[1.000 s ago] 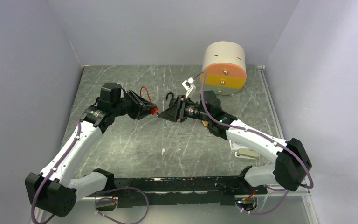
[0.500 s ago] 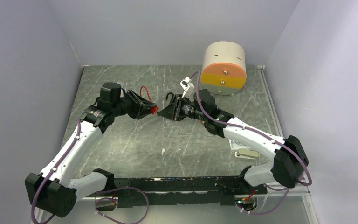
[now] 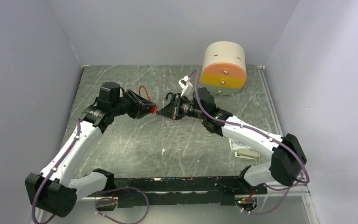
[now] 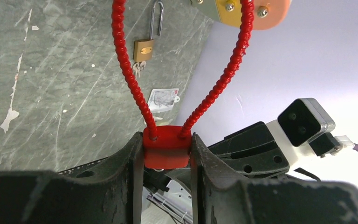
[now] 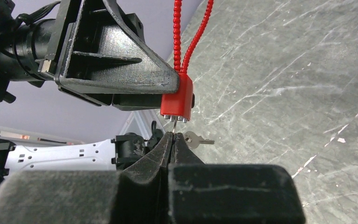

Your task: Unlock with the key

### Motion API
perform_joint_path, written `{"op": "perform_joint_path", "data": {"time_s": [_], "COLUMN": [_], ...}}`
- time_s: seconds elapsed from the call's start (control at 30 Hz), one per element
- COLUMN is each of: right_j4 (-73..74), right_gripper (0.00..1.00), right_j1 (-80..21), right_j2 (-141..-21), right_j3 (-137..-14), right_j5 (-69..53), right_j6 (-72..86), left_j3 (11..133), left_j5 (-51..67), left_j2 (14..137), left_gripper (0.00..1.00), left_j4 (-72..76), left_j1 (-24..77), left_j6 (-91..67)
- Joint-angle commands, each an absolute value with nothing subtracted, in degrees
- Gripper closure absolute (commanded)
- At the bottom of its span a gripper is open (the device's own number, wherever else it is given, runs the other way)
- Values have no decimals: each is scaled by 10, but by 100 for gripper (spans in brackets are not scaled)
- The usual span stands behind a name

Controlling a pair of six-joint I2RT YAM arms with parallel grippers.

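A red lock body point(image 4: 167, 148) with a red ribbed cable loop point(image 4: 126, 60) is clamped between the fingers of my left gripper point(image 4: 167, 150), held above the table. In the top view the lock point(image 3: 154, 110) sits between the left gripper point(image 3: 149, 109) and the right gripper point(image 3: 163, 113), tip to tip. In the right wrist view a thin silver key point(image 5: 173, 126) sticks out of the underside of the lock point(image 5: 177, 101). My right gripper point(image 5: 172, 136) is shut on that key. A second key point(image 5: 195, 139) hangs beside the fingertips.
A brass padlock point(image 4: 144, 48) lies on the marble table further off, with a small white card point(image 4: 163, 99) near it. A beige cylinder with an orange and yellow face point(image 3: 223, 65) stands at the back right. Grey walls close in on both sides.
The right gripper has gone from open to shut on the key and has edged left toward the lock. The left arm and the lock have stayed put.
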State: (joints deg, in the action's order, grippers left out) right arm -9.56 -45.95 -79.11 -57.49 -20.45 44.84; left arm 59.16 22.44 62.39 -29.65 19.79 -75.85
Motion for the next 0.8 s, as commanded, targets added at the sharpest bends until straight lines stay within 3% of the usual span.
{"op": "perform_joint_path", "data": {"time_s": [0.0, 0.43, 0.6, 0.77], "right_j4": [-137, -86, 40, 85], "right_gripper": [100, 100, 100, 100], "right_j1": [-460, -447, -487, -512], "right_j2": [-806, -851, -879, -912], "right_j3": [-602, -682, -778, -798], "right_j5": [-212, -228, -149, -66], "right_j6": [465, 579, 406, 300], "left_j3": [620, 612, 620, 638], "left_j5": [279, 280, 290, 310], "left_j2": [603, 585, 600, 618], "left_gripper": [97, 98, 98, 98], "left_j4": [-265, -308, -352, -363], "left_j1": [203, 203, 203, 203], "left_j6": [-790, -766, -781, -807]}}
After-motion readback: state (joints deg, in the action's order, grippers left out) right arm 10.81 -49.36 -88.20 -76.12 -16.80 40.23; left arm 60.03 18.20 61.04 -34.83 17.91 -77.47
